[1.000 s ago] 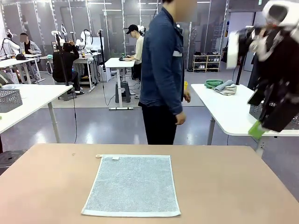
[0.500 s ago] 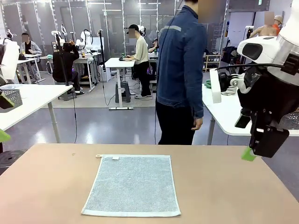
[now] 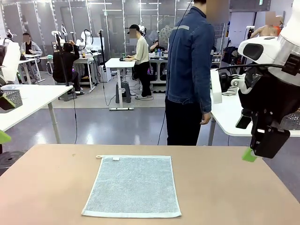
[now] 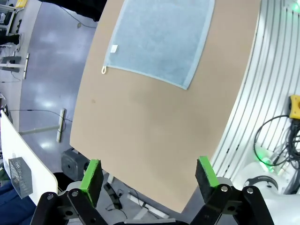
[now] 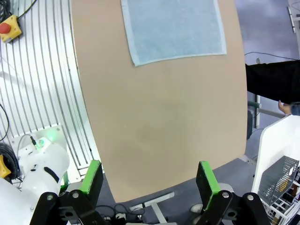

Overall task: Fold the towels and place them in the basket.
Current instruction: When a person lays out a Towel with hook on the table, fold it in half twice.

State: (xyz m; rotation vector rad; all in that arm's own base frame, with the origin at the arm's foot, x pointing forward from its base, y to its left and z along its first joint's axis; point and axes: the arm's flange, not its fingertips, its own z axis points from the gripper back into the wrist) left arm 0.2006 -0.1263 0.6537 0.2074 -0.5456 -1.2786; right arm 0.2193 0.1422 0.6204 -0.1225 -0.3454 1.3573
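While both grippers hang well above the table with nothing in them, the blue-grey towel [image 3: 132,186] lies spread in one flat layer on the tan table [image 3: 225,187]. In the front view it covers the middle of the top and runs toward 6 o'clock. Its small loop [image 3: 99,156] sticks out at the far corner toward 10 o'clock, and a white label [image 3: 116,159] sits just beside the loop on the far hem.

The right gripper [image 5: 149,180] has its fingers released and spread wide. In its wrist view they frame the bare near end of the table, with the towel up at 12 o'clock. In the front view this gripper hangs at 3 o'clock, off the table's right edge, with one green pad [image 3: 249,154] showing.

The left gripper [image 4: 149,178] is likewise spread wide and apart from everything. In its wrist view the towel is at 12 o'clock and plain tabletop fills the gap between the fingers.

A person [image 3: 190,70] in a denim jacket and black trousers stands side-on beyond the far edge at 1 o'clock, one hand [image 3: 205,120] hanging low. A grey mesh basket [image 5: 276,180] sits on a white side table [image 5: 269,145], at 4 o'clock in the right wrist view.
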